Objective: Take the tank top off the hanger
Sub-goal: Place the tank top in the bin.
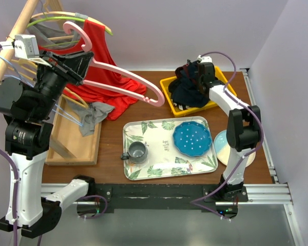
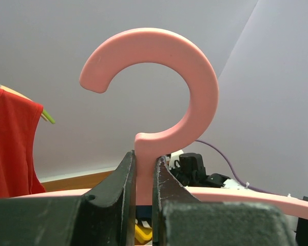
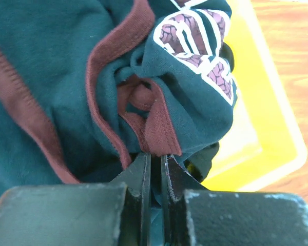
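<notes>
The pink hanger (image 1: 124, 78) is bare and held up over the table's left side. My left gripper (image 1: 86, 60) is shut on its neck just below the hook (image 2: 195, 82); both fingers (image 2: 124, 174) press the pink stem. The tank top (image 1: 191, 91), dark teal with maroon trim and a printed patch, lies bunched in the yellow bin (image 1: 168, 83) at the back right. My right gripper (image 1: 196, 70) is down in that pile. In the right wrist view it (image 3: 155, 157) is shut, with the tank top's (image 3: 56, 66) maroon trim pinched at the fingertips.
A red top (image 1: 100, 56) hangs from a green hanger on the wooden rack at back left, above a wooden stand (image 1: 74, 148) and a grey cloth (image 1: 95, 115). A leaf-print tray (image 1: 143, 128) holds a grey mug (image 1: 137, 151) and blue plate (image 1: 192, 138). A pale plate (image 1: 222, 146) lies right.
</notes>
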Robot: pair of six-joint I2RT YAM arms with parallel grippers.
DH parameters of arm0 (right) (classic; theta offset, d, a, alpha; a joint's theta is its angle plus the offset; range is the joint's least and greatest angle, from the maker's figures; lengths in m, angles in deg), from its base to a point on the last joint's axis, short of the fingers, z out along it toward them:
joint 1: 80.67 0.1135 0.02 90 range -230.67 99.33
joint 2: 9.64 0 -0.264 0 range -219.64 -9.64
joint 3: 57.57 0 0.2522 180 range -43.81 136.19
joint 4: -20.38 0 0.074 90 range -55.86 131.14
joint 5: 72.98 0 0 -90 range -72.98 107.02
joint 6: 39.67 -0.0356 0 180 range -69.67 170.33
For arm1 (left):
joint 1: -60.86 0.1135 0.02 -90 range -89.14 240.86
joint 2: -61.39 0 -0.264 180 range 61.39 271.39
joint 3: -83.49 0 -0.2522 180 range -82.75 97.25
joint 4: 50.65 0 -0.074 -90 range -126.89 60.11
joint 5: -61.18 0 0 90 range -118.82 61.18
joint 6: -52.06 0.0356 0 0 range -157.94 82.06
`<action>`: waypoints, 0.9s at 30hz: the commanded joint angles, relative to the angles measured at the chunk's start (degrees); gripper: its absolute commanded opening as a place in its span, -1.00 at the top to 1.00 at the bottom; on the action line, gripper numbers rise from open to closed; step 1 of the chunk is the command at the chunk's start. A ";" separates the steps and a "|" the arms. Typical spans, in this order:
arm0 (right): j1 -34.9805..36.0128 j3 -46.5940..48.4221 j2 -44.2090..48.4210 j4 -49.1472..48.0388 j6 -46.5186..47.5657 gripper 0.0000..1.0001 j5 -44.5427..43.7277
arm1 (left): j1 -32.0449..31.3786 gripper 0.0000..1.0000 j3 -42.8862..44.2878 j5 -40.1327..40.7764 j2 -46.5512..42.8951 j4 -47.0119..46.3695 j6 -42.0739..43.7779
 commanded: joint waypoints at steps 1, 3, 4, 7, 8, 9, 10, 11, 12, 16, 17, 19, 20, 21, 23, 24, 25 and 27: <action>-0.98 0.77 -2.95 -10.79 6.85 1.00 -6.42 | -0.10 1.00 1.41 0.78 0.14 -2.27 -0.58; -1.68 0.15 -4.35 -11.50 7.56 1.00 -6.78 | -0.10 1.00 1.76 1.13 0.23 -2.10 -0.23; -1.94 -0.29 -4.97 -11.68 7.91 1.00 -6.87 | -0.10 1.00 1.68 1.13 0.40 -2.01 -0.14; -2.56 -0.21 -6.11 -8.80 6.61 0.97 -6.61 | -0.10 1.00 1.50 1.13 0.67 -1.92 -0.05; -2.73 -0.03 -6.29 -7.82 5.90 0.91 -6.26 | -0.10 1.00 1.15 0.96 0.67 -1.83 -0.05; -2.82 0.06 -6.20 -6.86 5.20 0.85 -5.47 | -0.10 1.00 0.97 0.61 0.67 -2.01 0.03; -2.91 -0.03 -5.86 -4.93 3.62 0.69 -3.98 | -0.10 1.00 0.80 0.52 0.67 -2.01 0.04; -3.00 -0.38 -5.50 -4.22 2.74 0.63 -3.10 | -0.10 1.00 0.45 0.60 0.58 -2.09 0.04; -3.00 -0.90 -4.98 -3.77 1.95 0.57 -2.48 | -0.10 1.00 0.36 0.60 0.49 -2.27 0.04; -3.09 -4.50 -0.94 -1.15 -3.06 0.11 -0.45 | -0.10 1.00 0.62 0.60 0.58 -2.54 0.12; -3.17 -4.77 1.16 -0.26 -3.68 -0.01 0.42 | -0.10 1.00 0.79 0.60 0.49 -2.71 0.21; -3.00 -3.99 3.54 3.23 -4.65 -0.27 2.26 | -0.10 1.00 0.71 -0.19 0.58 -3.06 0.39; -3.00 -3.20 5.64 4.65 -5.18 -0.31 3.49 | -0.10 1.00 0.71 -0.54 0.67 -3.15 0.56; -3.09 -2.41 6.71 6.15 -5.35 -0.33 3.85 | -0.10 1.00 0.71 -0.89 0.76 -3.15 0.48; -3.09 0.14 8.81 9.06 -6.50 -0.36 5.43 | -0.10 1.00 0.62 -1.24 0.76 -3.06 0.83; -3.17 1.11 10.30 9.41 -6.67 -0.37 6.65 | -0.10 1.00 0.53 -1.24 0.76 -2.98 0.83; -3.00 3.29 10.75 9.85 -7.28 -0.38 7.54 | -0.10 1.00 0.53 -1.24 0.76 -2.97 0.91; -3.09 5.85 10.32 10.03 -8.25 -0.39 10.26 | -0.10 1.00 0.44 -1.16 0.84 -2.80 1.09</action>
